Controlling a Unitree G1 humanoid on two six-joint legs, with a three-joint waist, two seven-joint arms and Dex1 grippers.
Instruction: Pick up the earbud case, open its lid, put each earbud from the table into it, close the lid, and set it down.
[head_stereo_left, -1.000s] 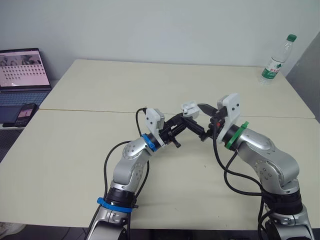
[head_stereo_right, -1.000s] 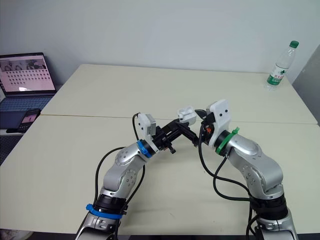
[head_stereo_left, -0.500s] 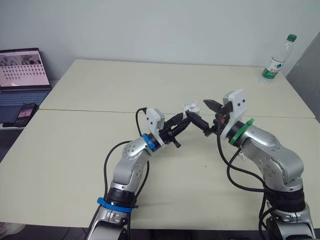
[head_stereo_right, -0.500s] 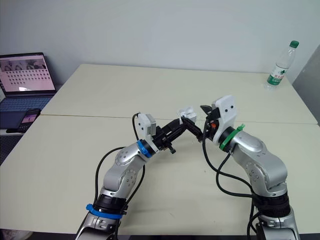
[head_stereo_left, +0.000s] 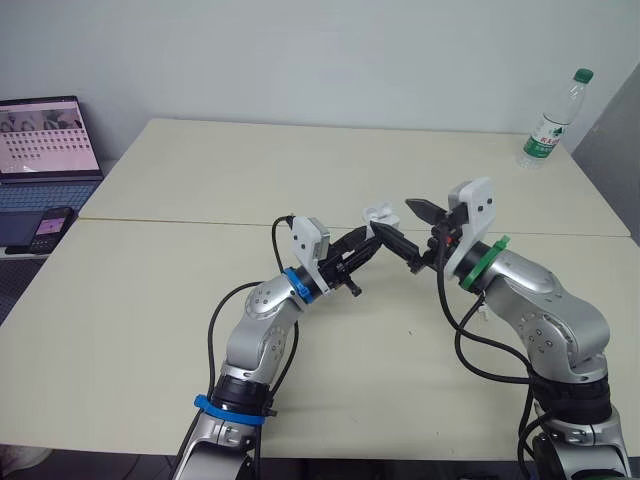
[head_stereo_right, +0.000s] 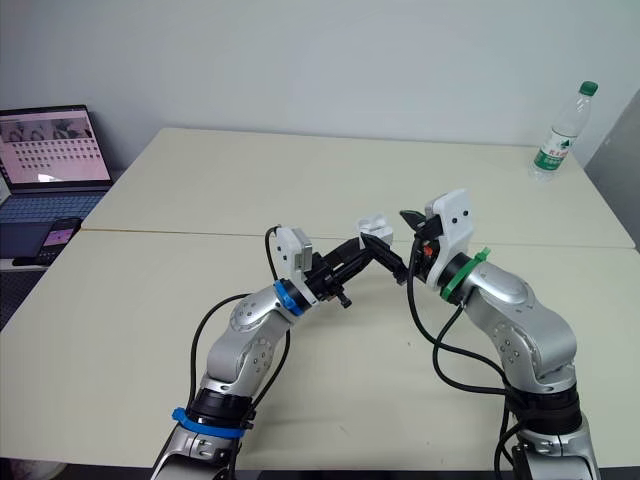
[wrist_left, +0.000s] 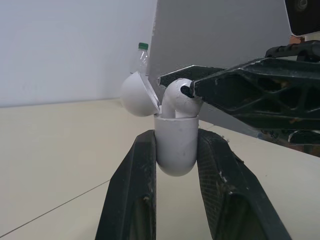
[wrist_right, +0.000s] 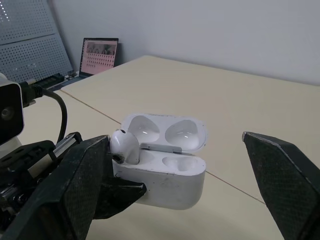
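From the head camera: the left gripper (head_stereo_left: 366, 233) holds the white earbud case (head_stereo_left: 378, 212) raised off the table (head_stereo_left: 200, 180), clamped by its lower body. This leaves the top of the case open to the other arm. The right gripper (head_stereo_left: 392, 217) meets the case from the opposite side with its jaws spread wide. One black finger reaches up to the case and the other stands well clear of it.

From the left wrist: two black fingers (wrist_left: 131, 200) pinch the case upright from either side, with the hinged lid (wrist_left: 137, 94) swung back away from the approaching arm. One earbud (wrist_left: 179, 96) stands in the mouth of the case, its rounded head above the rim. The tip of a right-gripper finger rests at that head. The finger appears to be pressing the earbud home, not gripping it.

From the right wrist: the right gripper's fingers flank the case far apart and grasp nothing. The earbud sits in the slot nearer the left gripper. The second slot (wrist_right: 177, 162) beside it is empty, so one earbud remains to be loaded before the lid can close.
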